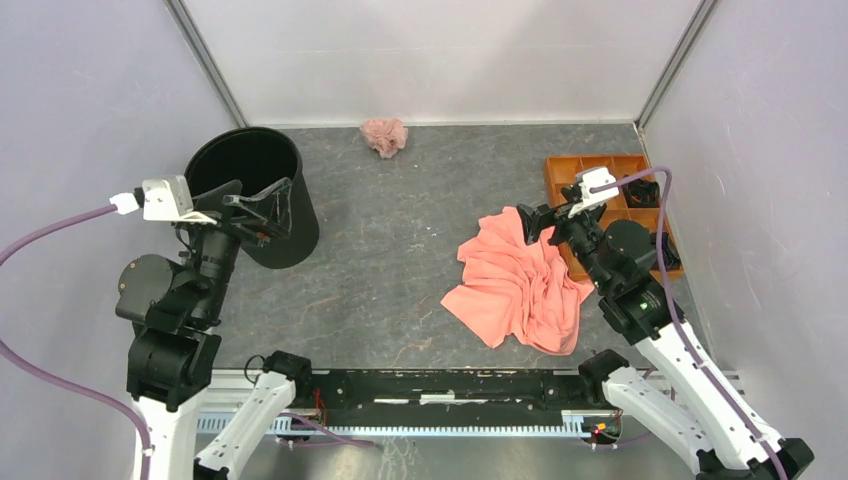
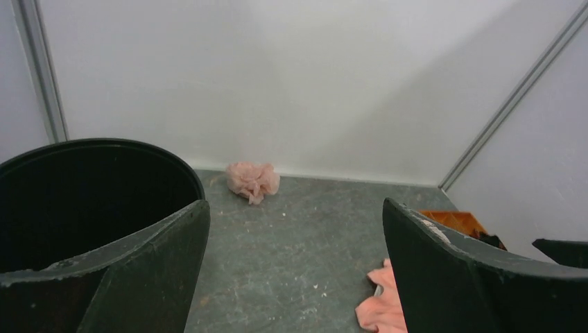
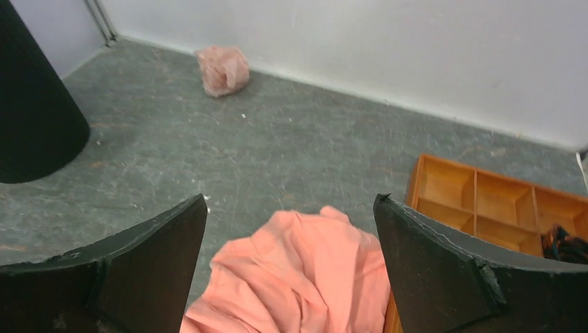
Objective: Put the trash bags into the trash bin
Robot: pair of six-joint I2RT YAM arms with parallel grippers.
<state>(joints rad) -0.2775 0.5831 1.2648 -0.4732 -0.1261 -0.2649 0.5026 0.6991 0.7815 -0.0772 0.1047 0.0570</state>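
The trash bag [image 1: 384,136] lies crumpled into a small pale pink ball on the grey floor by the back wall, also in the left wrist view [image 2: 253,181] and the right wrist view [image 3: 222,70]. The black round trash bin [image 1: 252,190] stands upright at the left, its dark inside showing [image 2: 83,201] and its side at the edge of the right wrist view [image 3: 31,118]. My left gripper [image 1: 262,205] hovers open at the bin's right side, holding nothing [image 2: 295,267]. My right gripper [image 1: 538,222] hangs open over the coral cloth, holding nothing [image 3: 290,263].
A coral-orange cloth [image 1: 525,280] lies bunched at centre right, under the right gripper [image 3: 305,277]. An orange compartment tray [image 1: 610,185] with dark items sits against the right wall [image 3: 485,205]. White walls close the back and sides.
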